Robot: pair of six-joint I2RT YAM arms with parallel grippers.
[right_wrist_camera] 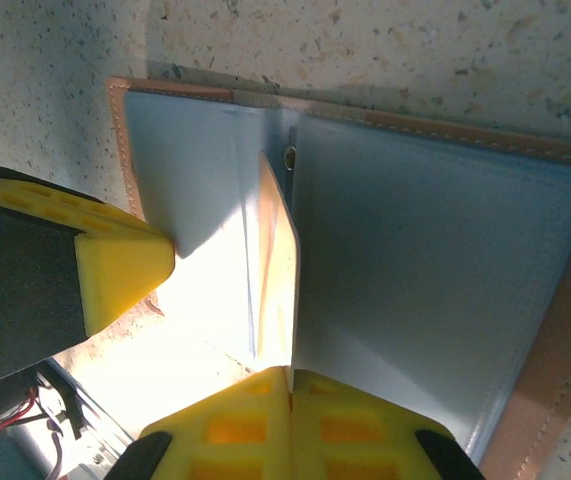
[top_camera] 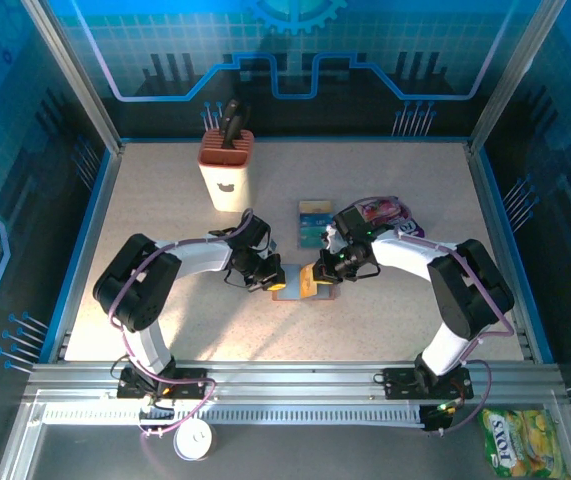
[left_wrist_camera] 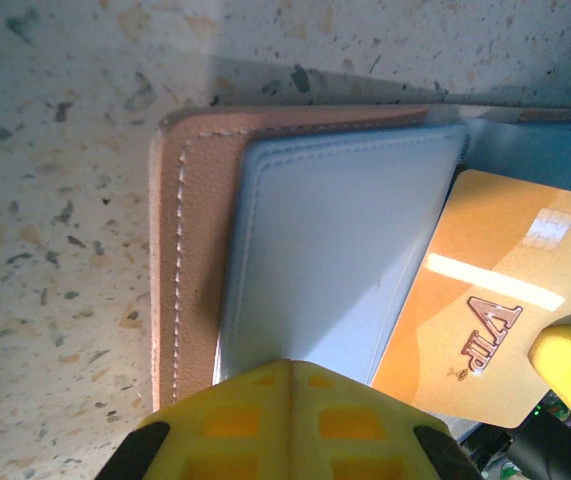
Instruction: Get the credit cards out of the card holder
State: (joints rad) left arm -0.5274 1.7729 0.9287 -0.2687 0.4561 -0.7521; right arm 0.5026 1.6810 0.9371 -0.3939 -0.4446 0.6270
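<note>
Right gripper [right_wrist_camera: 290,372], jaws closed on gold card [left_wrist_camera: 475,300] partly out of card holder [left_wrist_camera: 325,240]; left gripper [left_wrist_camera: 290,368] shut at its edge.

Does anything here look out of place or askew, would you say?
A gold card sticks out of the card holder at a slant, pinched by the right gripper. A yellow sweets bag lies off the table, at the near right corner.

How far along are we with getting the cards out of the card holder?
Done: several cards already lie on the table beyond the card holder. In hand: the left gripper, jaws shut, pins the holder while the right gripper, jaws shut, pinches a gold VIP card partway out. Left: pull it free; any more cards in the pockets are hidden.
</note>
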